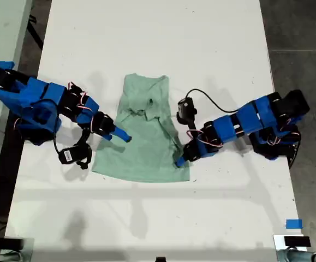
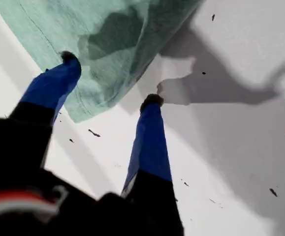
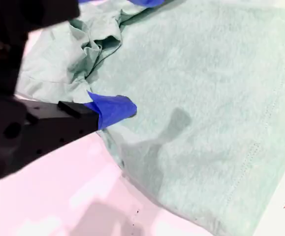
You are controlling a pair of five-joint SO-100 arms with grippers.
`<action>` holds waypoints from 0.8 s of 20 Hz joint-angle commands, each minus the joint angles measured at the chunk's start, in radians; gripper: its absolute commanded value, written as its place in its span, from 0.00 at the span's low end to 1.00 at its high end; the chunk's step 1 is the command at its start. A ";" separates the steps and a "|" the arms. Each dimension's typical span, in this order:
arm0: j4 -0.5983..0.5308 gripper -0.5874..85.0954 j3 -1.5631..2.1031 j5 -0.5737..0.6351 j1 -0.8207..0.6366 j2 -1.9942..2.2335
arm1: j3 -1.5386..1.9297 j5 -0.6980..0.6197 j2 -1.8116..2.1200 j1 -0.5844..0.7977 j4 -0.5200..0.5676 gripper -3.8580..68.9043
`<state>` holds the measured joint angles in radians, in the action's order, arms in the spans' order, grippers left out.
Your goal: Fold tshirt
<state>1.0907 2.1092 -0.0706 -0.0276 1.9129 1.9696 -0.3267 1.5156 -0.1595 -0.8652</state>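
White surface carries tshirt mid-scene, top bunched, hem spread. Risk: cloth slipping or dragging skewed if only one layer caught, spoiling fold. First pincer at hem corner, exterior view's right: jaws parted, one tip on cloth, other on surface, nothing held. Second pincer raised over opposite edge; opening: fully open.

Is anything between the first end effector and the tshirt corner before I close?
Nothing visible. My first end effector is open right at the tshirt's hem corner, one fingertip over the cloth and the other over the bare table. No other object sits between them.
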 commanded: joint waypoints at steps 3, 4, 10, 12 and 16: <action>-0.003 0.37 -0.005 -0.002 -0.006 0.057 | 0.061 0.000 0.002 0.034 0.140 0.38; -0.002 0.37 -0.005 -0.002 -0.006 0.057 | 0.060 -0.005 0.000 0.041 0.147 0.30; 0.002 0.37 -0.005 -0.006 -0.005 0.055 | 0.031 0.009 -0.026 0.041 0.133 0.03; 0.002 0.36 -0.005 -0.008 0.000 0.055 | 0.008 0.015 -0.020 0.029 0.095 0.03; 0.000 0.36 -0.008 -0.011 0.006 0.052 | -0.161 0.035 0.041 0.003 -0.170 0.04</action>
<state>1.0907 2.1123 -0.0706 -0.0276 1.9129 1.9282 -0.3083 1.4834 -0.1304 -0.9066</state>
